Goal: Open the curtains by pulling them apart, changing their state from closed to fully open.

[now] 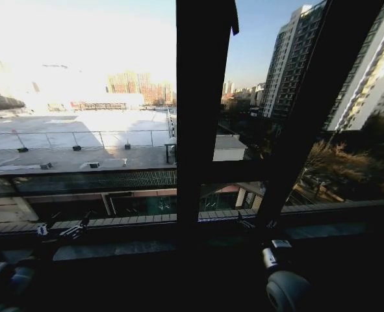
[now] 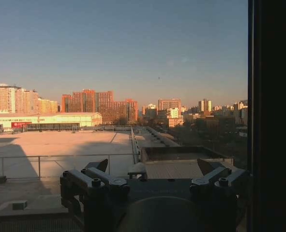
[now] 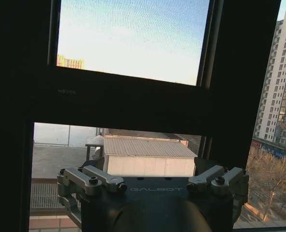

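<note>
Across the head view, the window frame (image 1: 201, 110) and city stand bare, so the curtains appear already drawn aside, beyond sight. Both arms rest low: left gripper (image 2: 152, 169) and right gripper (image 3: 152, 171) spread wide, grasping nothing.

A window frame bar (image 1: 198, 110) is set upright at the middle of the window, with a second bar (image 1: 321, 97) placed to its right. A sill (image 1: 146, 250) is laid below them. A flat rooftop (image 1: 81, 130) is seen behind the glass at the left, and tower blocks (image 1: 295, 58) at the right.
</note>
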